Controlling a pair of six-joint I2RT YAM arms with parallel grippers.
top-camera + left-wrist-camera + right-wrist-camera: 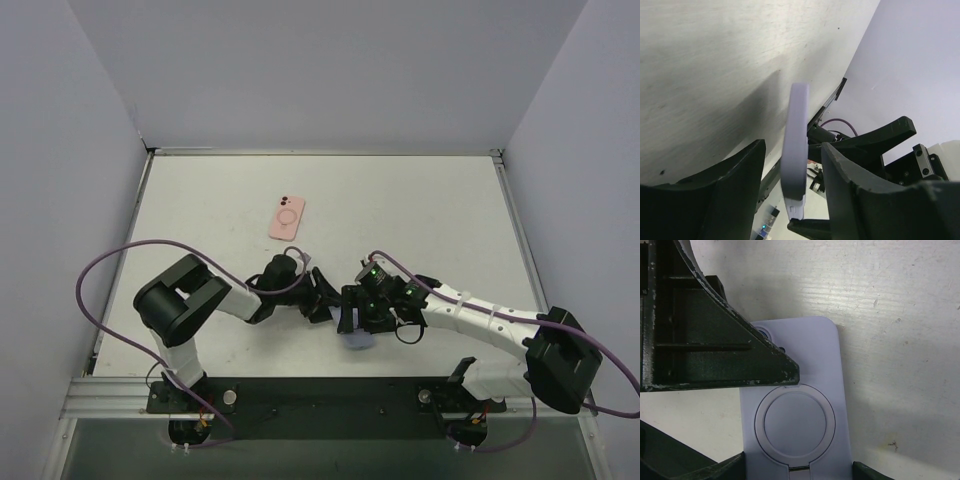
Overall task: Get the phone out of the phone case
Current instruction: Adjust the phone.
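Both arms fold inward and meet low over the near middle of the tabletop [420, 210]. The left arm rises from its base, bends at the elbow and runs its forearm toward 3 o'clock. The right arm lies long and low, stretched from its base toward 9 o'clock.

The lavender phone case [358, 341] is at their meeting point. It is raised off the tabletop and stands on its long edge in the left wrist view. The right end effector [352, 320] pinches it across its width, one finger [700, 467] at each long side near the end. The ringed back of the case faces that wrist camera. Whether a phone sits inside cannot be told.

The left end effector [325, 298] straddles the case's thin edge with its jaws spread. A gap shows between each finger [725, 195] and the case. One of those fingers crosses the case's camera corner in the right wrist view.

A pink case [287, 218] lies flat at about 11 o'clock from the end effectors, well apart from them.
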